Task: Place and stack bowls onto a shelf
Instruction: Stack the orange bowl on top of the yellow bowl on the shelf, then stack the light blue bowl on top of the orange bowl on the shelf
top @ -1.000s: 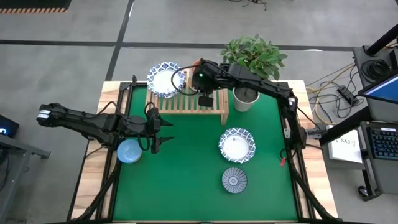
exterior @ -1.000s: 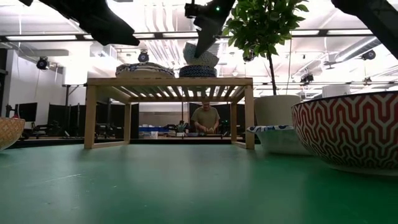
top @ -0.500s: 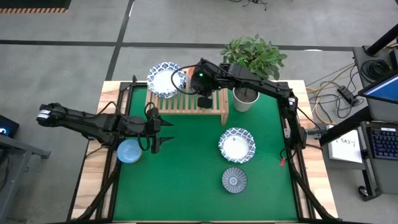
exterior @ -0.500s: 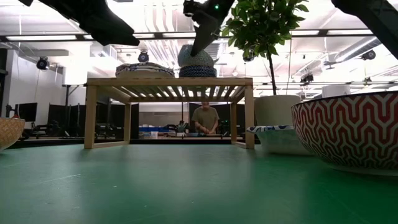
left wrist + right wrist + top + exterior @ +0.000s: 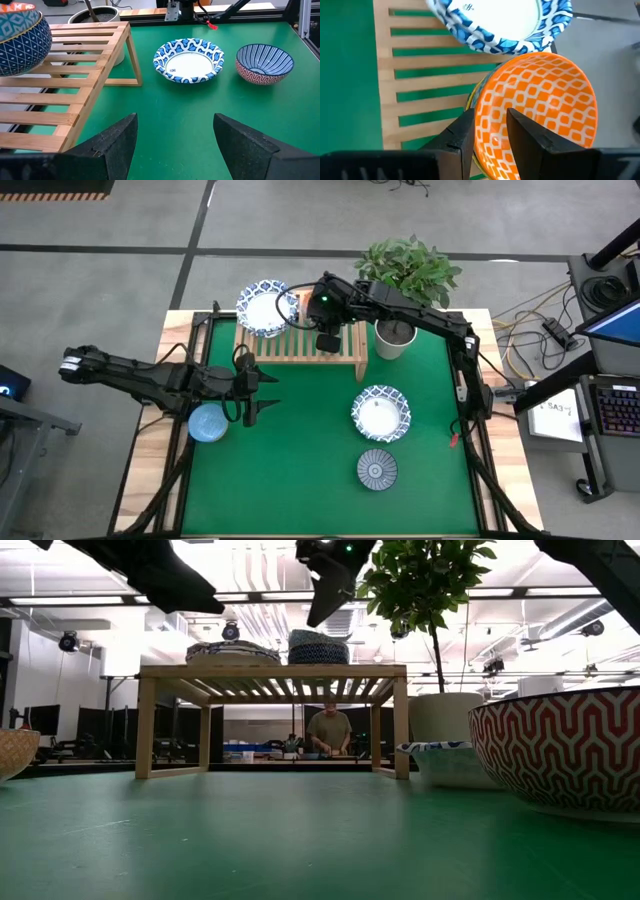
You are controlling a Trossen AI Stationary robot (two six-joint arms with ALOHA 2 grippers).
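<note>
Grey floor [image 5: 100,220], ceiling lights [image 5: 270,560], person [image 5: 330,730] at far bench

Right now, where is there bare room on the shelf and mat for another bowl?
The shelf is bare at its front slats; its back holds a white bowl and the orange bowl under the right gripper. The mat is open in the middle, between the left gripper and the white-blue bowl.

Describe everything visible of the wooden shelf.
The shelf is a low rack of light wood with a slatted top on side legs, standing upright on the green mat near the table's far edge. A white bowl with a blue rim and a blue patterned bowl with an orange bowl inside rest on its slats.
</note>
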